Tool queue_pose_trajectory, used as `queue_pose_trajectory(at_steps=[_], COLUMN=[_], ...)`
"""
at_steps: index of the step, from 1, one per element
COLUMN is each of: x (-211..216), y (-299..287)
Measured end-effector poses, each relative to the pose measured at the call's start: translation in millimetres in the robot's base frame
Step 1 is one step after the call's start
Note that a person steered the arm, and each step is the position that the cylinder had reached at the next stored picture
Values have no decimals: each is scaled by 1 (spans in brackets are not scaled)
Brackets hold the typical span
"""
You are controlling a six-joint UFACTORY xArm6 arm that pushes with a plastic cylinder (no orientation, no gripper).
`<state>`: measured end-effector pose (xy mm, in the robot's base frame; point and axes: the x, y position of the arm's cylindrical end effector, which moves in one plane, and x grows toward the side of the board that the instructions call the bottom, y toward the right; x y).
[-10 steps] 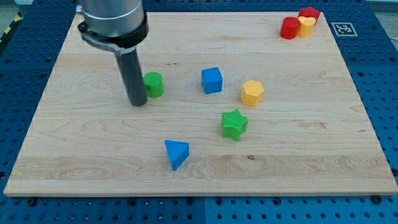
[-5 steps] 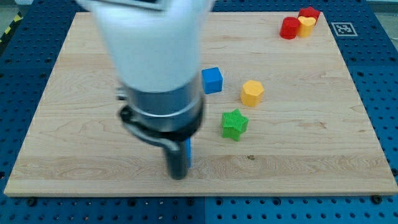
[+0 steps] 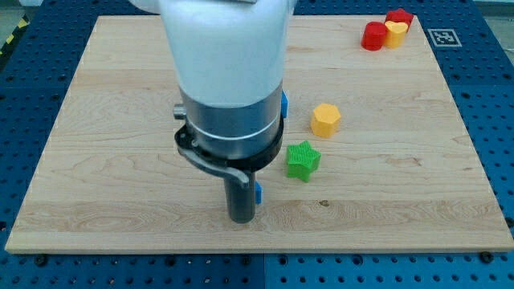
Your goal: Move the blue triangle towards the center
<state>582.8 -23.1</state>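
My tip (image 3: 242, 219) near bottom edge of pale wooden surface (image 3: 96, 177), touching small blue plastic triangle (image 3: 258, 193), mostly hidden behind rod. No jaws on rig. Push steadily toward top edge, contact centred, avoiding ribbed green star (image 3: 303, 159).

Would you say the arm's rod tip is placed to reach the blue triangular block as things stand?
Probably yes: my tip sits right against the blue triangular block, only a sliver of which shows at the rod's right edge, and nothing stands between them.
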Motion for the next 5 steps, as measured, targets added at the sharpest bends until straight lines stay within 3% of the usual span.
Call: queue_pose_trajectory(at_steps=[2,5], x=[-25,-18], y=[0,17])
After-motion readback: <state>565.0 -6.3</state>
